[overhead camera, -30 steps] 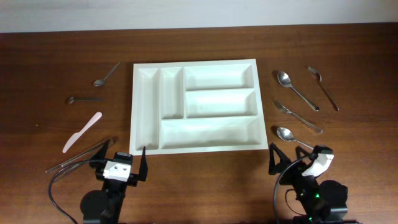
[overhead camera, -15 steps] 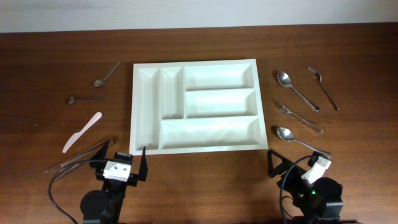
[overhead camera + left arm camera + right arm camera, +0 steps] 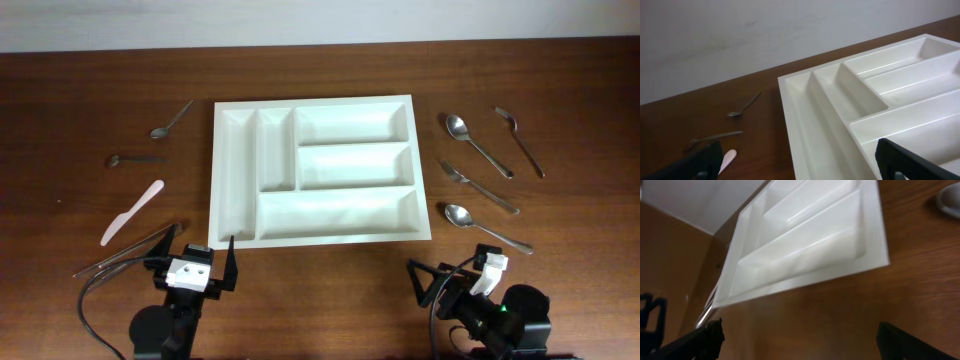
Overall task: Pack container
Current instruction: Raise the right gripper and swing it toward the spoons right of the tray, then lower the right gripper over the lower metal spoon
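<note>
**Sitting mid-table: a white tray with cutlery on both sides**

The tray [image 3: 335, 212] lies flat in the middle of the brown table [image 3: 330, 290], its long sides running left to right. Two narrow long compartments run front to back at its left end. Three wider ones are stacked to their right, the nearest stretching along the front edge. All the cutlery lies on the table outside the tray.

To the left are a small spoon [image 3: 172, 119] near the far corner and a second small spoon [image 3: 137, 159] below it. A pale plastic knife [image 3: 131, 213] lies at a slant, with thin metal sticks [image 3: 128, 252] close together at the front. To the right are a large spoon [image 3: 477, 144] and a slim piece [image 3: 520, 141] whose head is too small to make out. A fork [image 3: 479, 187] lies nearer the tray, with another spoon [image 3: 485, 227] beside the tray's near right corner.

The left gripper [image 3: 799, 150] sits at the front, just before the tray's near left corner, jaws spread wide and holding nothing. From overhead one finger overlaps that corner, though whether it touches cannot be told.

The right gripper [image 3: 799, 332] sits at the front, before the near right corner, and is angled toward the tray. Its jaws are also spread and hold nothing, with bare table between them.
</note>
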Controlling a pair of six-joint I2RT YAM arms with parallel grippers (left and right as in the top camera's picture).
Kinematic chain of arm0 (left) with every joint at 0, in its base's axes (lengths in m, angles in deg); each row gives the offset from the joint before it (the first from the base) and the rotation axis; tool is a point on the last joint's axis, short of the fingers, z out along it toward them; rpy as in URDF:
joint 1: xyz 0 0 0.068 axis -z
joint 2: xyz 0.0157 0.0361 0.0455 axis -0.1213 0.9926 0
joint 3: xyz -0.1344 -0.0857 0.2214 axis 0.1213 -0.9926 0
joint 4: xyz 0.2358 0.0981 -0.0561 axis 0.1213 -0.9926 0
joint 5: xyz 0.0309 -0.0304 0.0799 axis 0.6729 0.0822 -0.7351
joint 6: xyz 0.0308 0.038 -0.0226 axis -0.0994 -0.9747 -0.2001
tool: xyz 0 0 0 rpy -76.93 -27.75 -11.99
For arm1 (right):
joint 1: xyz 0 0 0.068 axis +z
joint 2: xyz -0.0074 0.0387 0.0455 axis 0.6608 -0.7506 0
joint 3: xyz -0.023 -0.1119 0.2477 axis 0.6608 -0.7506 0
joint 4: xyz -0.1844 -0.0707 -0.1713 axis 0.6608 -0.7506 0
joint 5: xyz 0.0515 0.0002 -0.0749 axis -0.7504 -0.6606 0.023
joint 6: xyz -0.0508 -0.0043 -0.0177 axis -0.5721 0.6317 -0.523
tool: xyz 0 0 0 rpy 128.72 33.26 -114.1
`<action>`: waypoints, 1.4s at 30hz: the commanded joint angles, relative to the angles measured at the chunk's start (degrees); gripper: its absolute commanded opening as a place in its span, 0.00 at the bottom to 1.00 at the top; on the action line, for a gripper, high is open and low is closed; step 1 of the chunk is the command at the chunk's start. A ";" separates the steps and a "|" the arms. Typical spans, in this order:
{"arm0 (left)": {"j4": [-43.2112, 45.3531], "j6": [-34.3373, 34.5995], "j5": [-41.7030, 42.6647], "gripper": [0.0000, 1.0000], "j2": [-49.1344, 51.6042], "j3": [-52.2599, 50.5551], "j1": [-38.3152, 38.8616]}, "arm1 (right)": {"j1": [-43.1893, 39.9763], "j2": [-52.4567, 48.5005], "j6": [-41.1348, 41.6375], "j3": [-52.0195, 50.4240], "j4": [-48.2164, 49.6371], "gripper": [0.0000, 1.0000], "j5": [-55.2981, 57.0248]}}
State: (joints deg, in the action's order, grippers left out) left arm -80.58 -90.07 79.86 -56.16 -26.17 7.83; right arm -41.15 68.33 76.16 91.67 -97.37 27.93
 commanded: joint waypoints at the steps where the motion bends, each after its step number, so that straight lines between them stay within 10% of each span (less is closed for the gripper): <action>1: 0.17 -0.07 0.22 0.99 -0.50 -0.76 0.04 | 0.55 -3.48 -4.00 5.62 -0.07 0.99 -3.32; 13: 0.17 -0.07 0.22 0.99 -0.50 -0.76 0.04 | 0.55 -40.39 -31.82 45.70 -22.05 0.99 11.98; 21: 0.17 -0.07 0.20 0.99 -0.50 -0.76 0.04 | 0.48 -67.65 -35.19 73.07 -44.52 0.99 27.06; 42: 0.17 -0.07 0.22 0.99 -0.50 -0.76 0.04 | -13.92 -84.54 -30.67 74.55 -41.94 0.99 22.58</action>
State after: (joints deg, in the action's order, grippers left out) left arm -80.58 -90.07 79.86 -56.21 -26.41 7.83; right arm -52.91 -16.33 44.58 165.96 -139.60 51.71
